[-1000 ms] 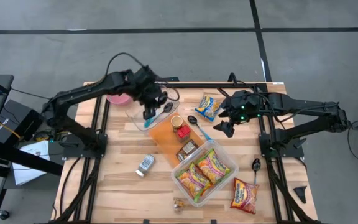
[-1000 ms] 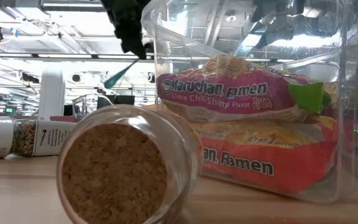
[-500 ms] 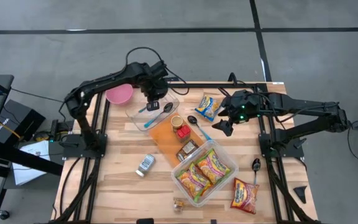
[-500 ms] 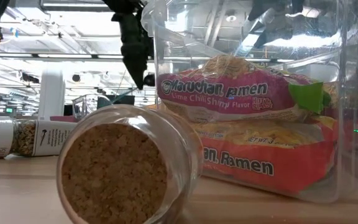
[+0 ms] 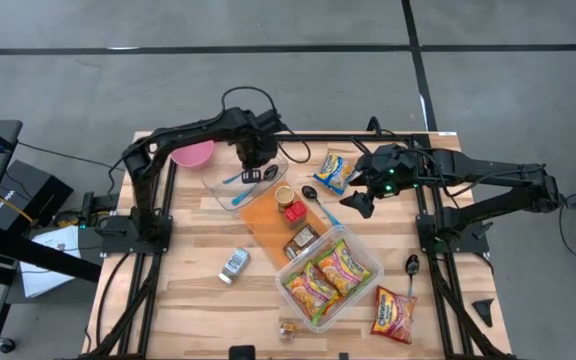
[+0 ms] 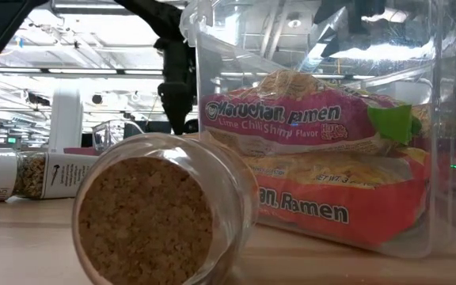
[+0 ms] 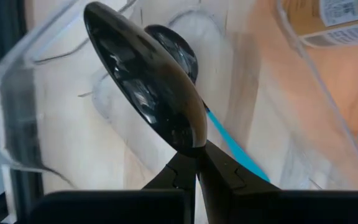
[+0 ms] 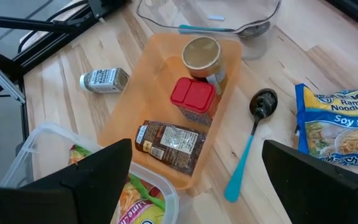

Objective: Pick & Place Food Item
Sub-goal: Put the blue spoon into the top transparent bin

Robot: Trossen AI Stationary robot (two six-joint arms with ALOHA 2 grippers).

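Observation:
My left gripper [image 5: 258, 168] is over the clear container [image 5: 230, 172] at the table's far side and is shut on a black-bowled spoon [image 7: 145, 78]. Another spoon lies in the container, its black bowl [image 7: 178, 48] and teal handle [image 7: 236, 151] showing below the held one. My right gripper [image 5: 362, 206] hangs open and empty above the table, near a soy sauce ramen packet [image 5: 336, 171] and a teal-handled spoon [image 8: 253, 140]. A clear tub [image 5: 366, 252] holds ramen packets [image 5: 326, 275]. My left gripper pinches the spoon at the narrow end of its bowl [image 7: 194, 144] between its two fingertips. The fingers come from above, pointing down into the container. The bowl stands out beyond the fingertips, tilted. The spoon's handle is hidden by the fingers.
An orange tray [image 5: 263, 212] holds a jar [image 8: 201, 55], a red-lidded box [image 8: 191, 96] and a brown packet [image 8: 169, 142]. A spice bottle [image 5: 234, 264], a cork-lidded jar [image 6: 161, 214], a pink bowl [image 5: 192, 153], another ramen packet [image 5: 394, 313] and a spoon [image 5: 411, 265] lie around.
My left gripper has gone toward the table's right and far edges and down over the clear container, turning as it went. It has kept the spoon, which a second ago hung below it with its teal handle showing.

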